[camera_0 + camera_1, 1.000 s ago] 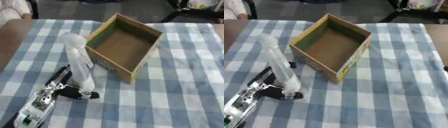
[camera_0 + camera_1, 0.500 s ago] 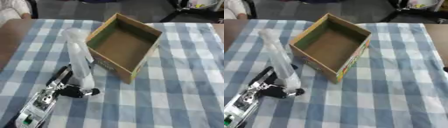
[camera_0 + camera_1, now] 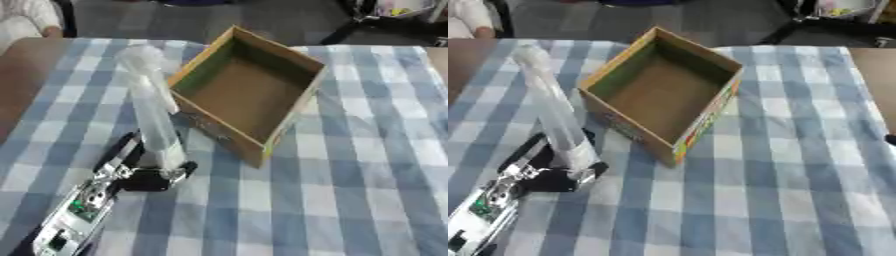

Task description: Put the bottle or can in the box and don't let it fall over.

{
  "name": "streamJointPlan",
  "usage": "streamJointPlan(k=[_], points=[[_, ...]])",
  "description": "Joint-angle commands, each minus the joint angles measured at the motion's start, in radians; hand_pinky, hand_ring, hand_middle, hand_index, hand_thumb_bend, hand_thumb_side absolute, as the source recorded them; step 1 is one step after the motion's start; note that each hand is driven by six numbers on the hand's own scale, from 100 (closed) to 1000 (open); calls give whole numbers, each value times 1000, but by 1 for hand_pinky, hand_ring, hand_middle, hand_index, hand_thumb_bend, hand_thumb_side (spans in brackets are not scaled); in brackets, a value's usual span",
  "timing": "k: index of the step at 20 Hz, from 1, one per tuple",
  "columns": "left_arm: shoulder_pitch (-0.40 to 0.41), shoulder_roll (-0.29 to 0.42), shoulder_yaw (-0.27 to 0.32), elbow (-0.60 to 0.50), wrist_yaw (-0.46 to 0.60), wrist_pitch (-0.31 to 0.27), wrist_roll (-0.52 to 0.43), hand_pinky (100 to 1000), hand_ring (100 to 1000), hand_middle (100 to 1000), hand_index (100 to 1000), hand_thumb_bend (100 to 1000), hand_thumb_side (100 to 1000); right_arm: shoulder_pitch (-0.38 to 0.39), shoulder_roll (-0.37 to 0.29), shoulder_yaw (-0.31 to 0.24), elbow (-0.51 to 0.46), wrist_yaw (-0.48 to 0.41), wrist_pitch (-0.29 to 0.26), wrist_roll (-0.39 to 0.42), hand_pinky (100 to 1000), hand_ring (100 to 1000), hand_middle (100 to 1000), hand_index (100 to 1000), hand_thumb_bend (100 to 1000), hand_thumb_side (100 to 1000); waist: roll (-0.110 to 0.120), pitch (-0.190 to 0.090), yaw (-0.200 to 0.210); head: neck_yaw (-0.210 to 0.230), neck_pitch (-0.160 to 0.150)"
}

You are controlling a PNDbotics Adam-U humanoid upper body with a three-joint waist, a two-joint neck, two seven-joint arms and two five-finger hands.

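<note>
The left robot hand (image 3: 144,172) grips the base of a clear bottle (image 3: 153,107), upright near the bench's (image 3: 367,175) left edge, just beside the open cardboard box (image 3: 249,95).

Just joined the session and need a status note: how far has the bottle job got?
Done: the left hand has its fingers round the base of the clear bottle, which stands roughly upright. In hand: the bottle sits beside the cardboard box, to its left. Left: moving it into the empty box and releasing it upright.
</note>
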Motion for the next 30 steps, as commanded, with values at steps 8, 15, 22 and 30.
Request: streamJointPlan(k=[8,15,22,30], points=[[-11,10,-1,-15,29,-13,9,1000,598,680,259,100,100,-10,-11,-4,-8,5,0,2,783,900,1000,872,100,759,-2,-14,0,4,-14],[-14,16,-4,-35,5,-34,0,1000,588,660,196,119,100,-10,-13,-5,-8,1,-1,3,783,900,1000,872,100,756,-2,-17,1,3,-13],[-19,20,1,-60,0,-38,16,1000,577,643,181,149,100,-9,-15,-6,-8,1,-1,3,783,900,1000,872,100,756,0,-19,2,2,-11],[-26,22,4,-86,29,-39,52,1000,555,621,164,198,100,-11,-16,-7,-9,-6,-2,4,784,900,1000,873,100,755,1,-19,4,1,-12]])
